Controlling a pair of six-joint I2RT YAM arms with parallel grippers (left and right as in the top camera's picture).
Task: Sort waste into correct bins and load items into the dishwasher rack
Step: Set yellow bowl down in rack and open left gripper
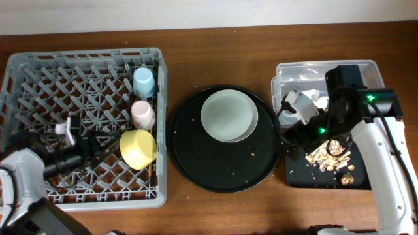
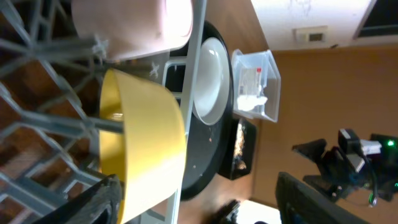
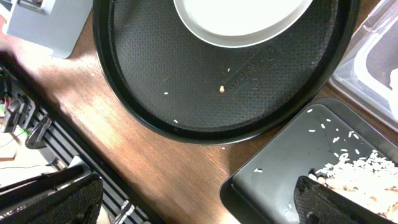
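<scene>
The yellow bowl (image 1: 138, 147) stands on edge in the rack (image 1: 39, 65), propped by pegs. The left gripper (image 1: 103, 145), fingers spread, is beside it, apparently not touching. The right gripper (image 3: 199, 202), likewise spread, hovers near the plate (image 1: 228, 115), the next item to load.

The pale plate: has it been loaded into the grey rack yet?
No, the pale plate sits on the round black tray, outside the grey rack.

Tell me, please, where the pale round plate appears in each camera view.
Overhead: pale round plate right of centre.
Left wrist: plate upper middle, beyond the yellow bowl.
Right wrist: plate at top edge, partly cropped.
Shared landmark: the round black tray beneath it, in all three.
</scene>
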